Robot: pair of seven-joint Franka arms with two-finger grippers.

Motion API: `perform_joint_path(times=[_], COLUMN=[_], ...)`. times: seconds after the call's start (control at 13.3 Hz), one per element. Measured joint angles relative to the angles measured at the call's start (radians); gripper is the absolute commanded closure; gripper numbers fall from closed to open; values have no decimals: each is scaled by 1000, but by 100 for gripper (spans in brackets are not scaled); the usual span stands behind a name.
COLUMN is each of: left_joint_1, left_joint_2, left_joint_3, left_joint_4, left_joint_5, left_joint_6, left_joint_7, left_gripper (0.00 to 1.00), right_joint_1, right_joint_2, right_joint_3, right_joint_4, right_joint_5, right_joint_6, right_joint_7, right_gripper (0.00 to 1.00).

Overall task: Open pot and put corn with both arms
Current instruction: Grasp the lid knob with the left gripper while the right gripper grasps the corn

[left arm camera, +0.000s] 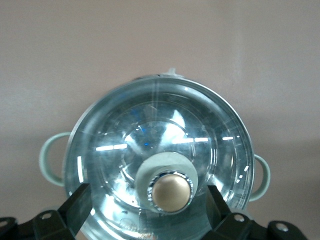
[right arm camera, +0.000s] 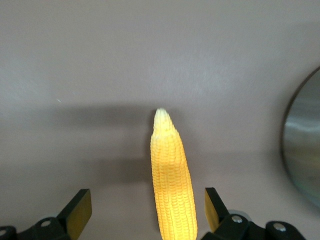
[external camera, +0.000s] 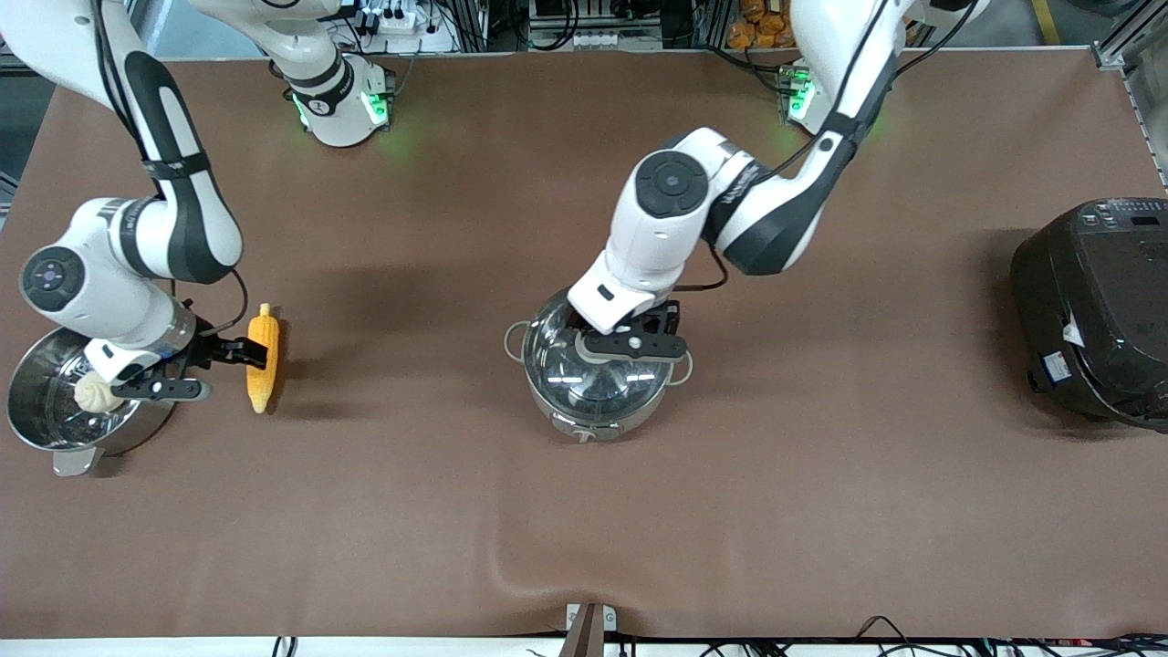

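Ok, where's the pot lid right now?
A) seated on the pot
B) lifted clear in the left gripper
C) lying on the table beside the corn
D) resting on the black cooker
A: in the left wrist view the glass lid covers the pot, and the left gripper is open either side of its knob, not yet closed on it.

My brown cloth-covered table (external camera: 584, 511), yellow-orange tapered corn cob (external camera: 264, 360) lying toward my right arm's end beside an open steel steamer pot (external camera: 55, 429), glass-lidded shiny steel pot (external camera: 593, 415) mid-table, big black cooker (external camera: 1095, 310) at my left arm's end
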Motion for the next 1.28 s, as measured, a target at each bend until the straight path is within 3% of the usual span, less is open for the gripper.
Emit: perform_joint_path(times=[0.23, 0.45, 0.53, 0.68, 0.75, 0.83, 0.9, 1.05, 1.28], left_joint_1=[-30, -49, -53, -57, -57, -57, -56, -56, -56], left_joint_2=[33, 51, 56, 61, 62, 63, 63, 63, 61], left_joint_3=[1, 2, 2, 2, 2, 2, 4, 6, 6], left_joint_4=[10, 11, 12, 12, 12, 12, 12, 12, 15], left_joint_5=[54, 75, 76, 77, 77, 77, 79, 81, 81], left_joint_6=[18, 27, 28, 29, 29, 29, 29, 25, 22], left_joint_7=[-3, -3, -5, -40, -50, -54, -56, -57, -62], left_gripper=[0, 0, 20, 85, 100, 100, 100, 100, 100], right_joint_1=[-6, -41, -46, -45, -44, -43, -41, -32, -2], right_joint_2=[62, 142, 167, 189, 184, 177, 171, 152, 111], right_joint_3=[-2, -4, -4, 0, 2, 4, 6, 9, 13], right_joint_4=[-41, -42, -42, -37, -32, -24, -16, 25, 166], right_joint_5=[-2, -2, -2, -2, -2, -2, -2, -2, -2], right_joint_6=[77, 130, 137, 142, 131, 111, 91, 5, -254], right_joint_7=[-40, -102, -113, -117, -117, -118, -118, -119, -121], right_gripper=[0, 13, 27, 56, 70, 86, 91, 91, 91])
